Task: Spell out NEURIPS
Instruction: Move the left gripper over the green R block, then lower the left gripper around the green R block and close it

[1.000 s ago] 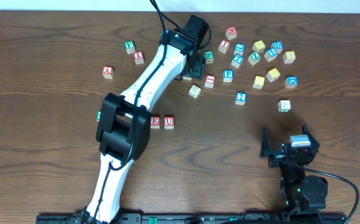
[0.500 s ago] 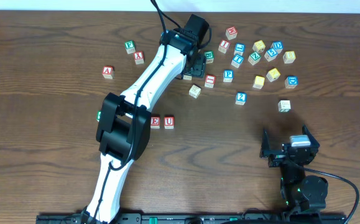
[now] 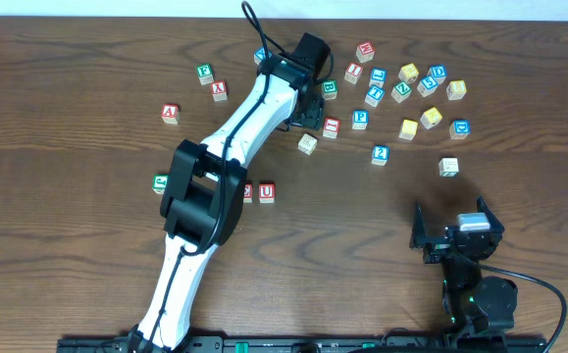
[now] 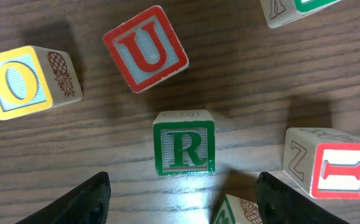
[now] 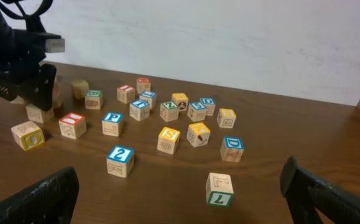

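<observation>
My left gripper (image 3: 303,110) hangs open over the cubes at the back. In its wrist view the green R cube (image 4: 184,150) lies just ahead of the gap between the jaws, untouched, with a red U cube (image 4: 145,48) beyond it and the red I cube (image 4: 341,169) to the right. At mid-table a green cube (image 3: 160,182), a half-hidden E (image 3: 247,192) and a U (image 3: 267,192) stand in a row beside the arm. The blue P cube (image 3: 360,119) and a yellow S cube (image 5: 169,138) sit loose. My right gripper (image 5: 180,193) rests open and holds nothing.
Several other letter cubes are scattered at the back right, with A (image 3: 170,113) and two more at the back left. A yellow O cube (image 4: 18,81) lies left of R. A green cube (image 4: 235,211) sits near the right finger. A lone cube (image 3: 448,166) stands ahead of the right gripper.
The left arm's elbow has swung right and up, uncovering the green cube at the row's left and covering part of E. The gripper shifted slightly. The right arm is still.
</observation>
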`<move>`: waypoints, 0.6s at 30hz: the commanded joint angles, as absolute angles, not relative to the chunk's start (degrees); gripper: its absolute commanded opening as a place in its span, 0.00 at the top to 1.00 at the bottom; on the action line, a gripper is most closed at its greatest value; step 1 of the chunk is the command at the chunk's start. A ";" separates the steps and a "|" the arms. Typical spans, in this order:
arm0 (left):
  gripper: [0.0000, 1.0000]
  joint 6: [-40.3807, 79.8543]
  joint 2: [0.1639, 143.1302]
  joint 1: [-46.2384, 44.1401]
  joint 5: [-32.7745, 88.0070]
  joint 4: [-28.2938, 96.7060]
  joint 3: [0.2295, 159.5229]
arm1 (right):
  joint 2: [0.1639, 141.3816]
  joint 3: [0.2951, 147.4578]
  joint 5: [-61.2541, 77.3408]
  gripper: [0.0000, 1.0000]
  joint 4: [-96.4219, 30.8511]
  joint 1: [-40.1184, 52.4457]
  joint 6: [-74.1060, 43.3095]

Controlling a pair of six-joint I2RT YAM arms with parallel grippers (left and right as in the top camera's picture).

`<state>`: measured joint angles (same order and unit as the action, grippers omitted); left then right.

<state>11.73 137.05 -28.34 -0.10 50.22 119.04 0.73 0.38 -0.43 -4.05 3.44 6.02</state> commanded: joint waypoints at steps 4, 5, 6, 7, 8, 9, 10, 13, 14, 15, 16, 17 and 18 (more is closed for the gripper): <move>0.27 10.68 137.43 -28.42 0.05 49.36 120.36 | 0.62 0.32 -0.47 0.01 -4.32 2.94 5.17; 0.27 10.46 137.43 -28.42 0.03 49.17 120.36 | 0.62 0.32 -0.47 0.01 -4.34 2.94 5.19; 0.27 10.07 137.43 -28.42 0.03 49.08 120.36 | 0.62 0.32 -0.47 0.01 -4.34 2.94 5.17; 0.27 10.04 137.43 -28.42 0.03 48.97 120.36 | 0.62 0.32 -0.47 0.01 -4.34 2.94 5.17; 0.27 10.07 137.43 -28.42 0.05 48.95 120.36 | 0.62 0.32 -0.47 0.01 -4.34 2.94 5.17; 0.27 10.04 137.43 -28.42 0.03 48.95 120.36 | 0.62 0.32 -0.47 0.01 -4.32 2.94 5.17; 0.27 10.04 137.43 -28.42 0.03 48.95 120.33 | 0.62 0.32 -0.47 0.01 -4.34 2.94 5.17; 0.28 10.04 137.43 -28.42 0.03 48.64 120.33 | 0.62 0.32 -0.47 0.01 -4.34 2.94 5.19; 0.28 10.04 137.43 -28.40 0.03 48.47 120.33 | 0.62 0.32 -0.47 0.01 -4.34 2.94 5.17; 0.28 10.02 137.43 -28.40 0.03 48.40 120.33 | 0.62 0.32 -0.47 0.01 -4.32 2.94 5.17; 0.28 9.87 137.43 -28.40 0.03 48.31 120.33 | 0.62 0.32 -0.47 0.01 -4.34 2.94 5.17; 0.28 9.80 137.43 -28.40 0.01 48.25 120.33 | 0.62 0.32 -0.47 0.01 -4.34 2.94 5.19; 0.28 9.61 137.43 -28.40 0.03 48.10 120.33 | 0.62 0.32 -0.47 0.01 -4.34 2.94 5.19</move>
<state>10.48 137.08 -28.34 -0.10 48.31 119.04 0.73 0.38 -0.43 -4.08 3.44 6.02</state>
